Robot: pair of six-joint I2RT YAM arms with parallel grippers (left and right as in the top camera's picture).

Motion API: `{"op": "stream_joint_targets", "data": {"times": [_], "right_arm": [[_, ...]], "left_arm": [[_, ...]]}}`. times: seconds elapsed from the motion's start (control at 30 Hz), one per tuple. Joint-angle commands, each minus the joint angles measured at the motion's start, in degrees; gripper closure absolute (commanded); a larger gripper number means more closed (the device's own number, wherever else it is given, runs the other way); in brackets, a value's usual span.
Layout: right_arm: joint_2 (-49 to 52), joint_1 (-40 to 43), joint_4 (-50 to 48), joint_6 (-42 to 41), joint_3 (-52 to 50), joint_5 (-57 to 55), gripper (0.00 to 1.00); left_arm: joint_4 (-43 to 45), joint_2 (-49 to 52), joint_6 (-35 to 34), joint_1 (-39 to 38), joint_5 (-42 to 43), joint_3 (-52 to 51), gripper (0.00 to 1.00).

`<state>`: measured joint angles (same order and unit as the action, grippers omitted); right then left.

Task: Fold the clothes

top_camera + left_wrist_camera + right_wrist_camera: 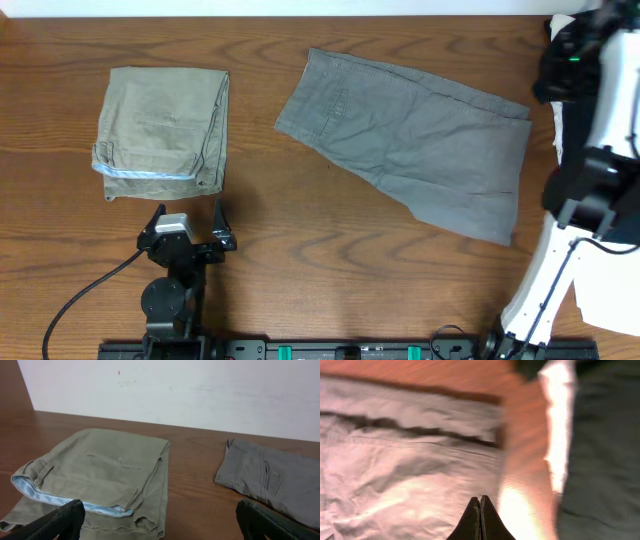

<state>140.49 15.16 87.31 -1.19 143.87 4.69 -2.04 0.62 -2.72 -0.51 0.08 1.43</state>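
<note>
Folded khaki shorts (165, 130) lie at the table's left, with a light blue waistband lining showing; they also show in the left wrist view (105, 475). Grey shorts (410, 140) lie spread flat at centre right, and they appear in the left wrist view (275, 480) and the right wrist view (405, 460). My left gripper (188, 225) is open and empty, just in front of the khaki shorts (160, 520). My right gripper (480, 499) is shut on nothing, above the right edge of the grey shorts; the view is blurred. In the overhead view it is up at the far right (562, 55).
The white right arm (560, 260) runs along the table's right side. White material (610, 295) lies at the right edge. A white wall (175, 390) backs the table. Bare wood (330, 250) lies between and in front of the garments.
</note>
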Motion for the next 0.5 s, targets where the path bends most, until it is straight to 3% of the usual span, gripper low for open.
{"op": "stream_joint_targets", "data": {"times": [0.0, 0.47], "right_arm": [[-0.2, -3.02, -2.93, 0.42, -5.99, -1.79, 0.99], [-0.2, -5.79, -20.52, -0.28, -27.69, -5.38, 0.99]], "left_arm": [[-1.97, -0.42, 0.55, -0.22, -0.33, -1.2, 0.02], [-1.97, -0.42, 0.57, -0.22, -0.33, -1.2, 0.02]]}}
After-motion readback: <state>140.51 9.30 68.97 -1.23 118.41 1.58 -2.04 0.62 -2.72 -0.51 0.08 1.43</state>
